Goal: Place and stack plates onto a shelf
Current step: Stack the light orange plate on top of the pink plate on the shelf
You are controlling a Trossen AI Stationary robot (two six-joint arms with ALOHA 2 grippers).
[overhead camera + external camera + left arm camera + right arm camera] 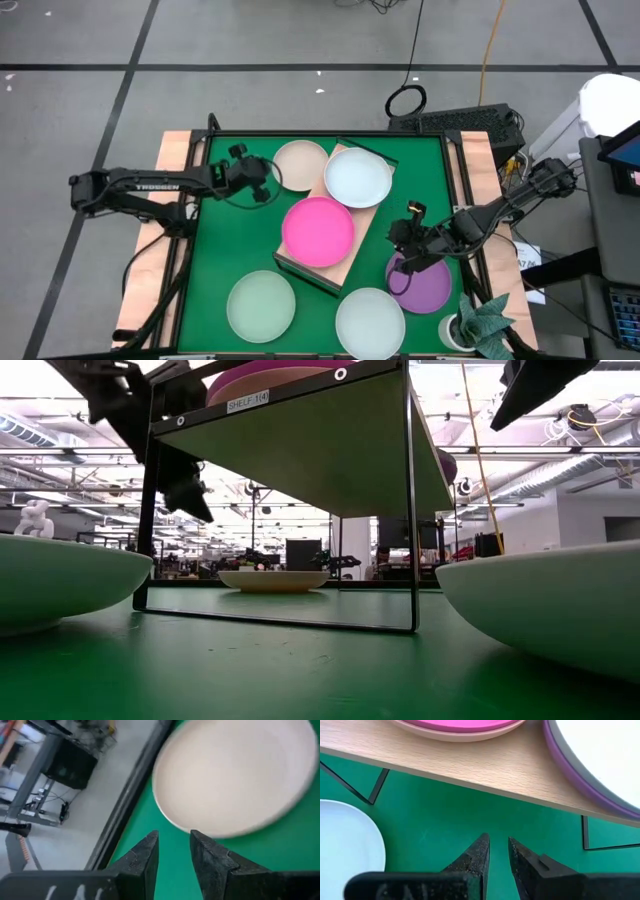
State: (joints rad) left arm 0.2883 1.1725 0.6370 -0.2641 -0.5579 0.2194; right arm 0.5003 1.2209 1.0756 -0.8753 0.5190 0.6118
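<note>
The shelf point(352, 262), a light wooden board on a thin dark frame, stands slantwise at the mat's middle. On it a magenta plate point(318, 231) sits on a salmon one point(455, 736). Beside them a whitish plate point(357, 177) sits on a purple one point(580, 780). A cream plate point(300, 165) lies on the mat at the far side. My left gripper point(174, 845) hovers open just left of it, nothing between its fingers. My right gripper point(498, 845) hangs slightly open above a purple plate point(422, 288) at the right, pointing at the shelf's edge.
A pale mint plate point(261, 305) and a whitish plate point(370, 322) lie on the green mat point(220, 240) near the front edge. A small green plant point(485, 325) stands at the near right corner. Wooden table borders flank the mat.
</note>
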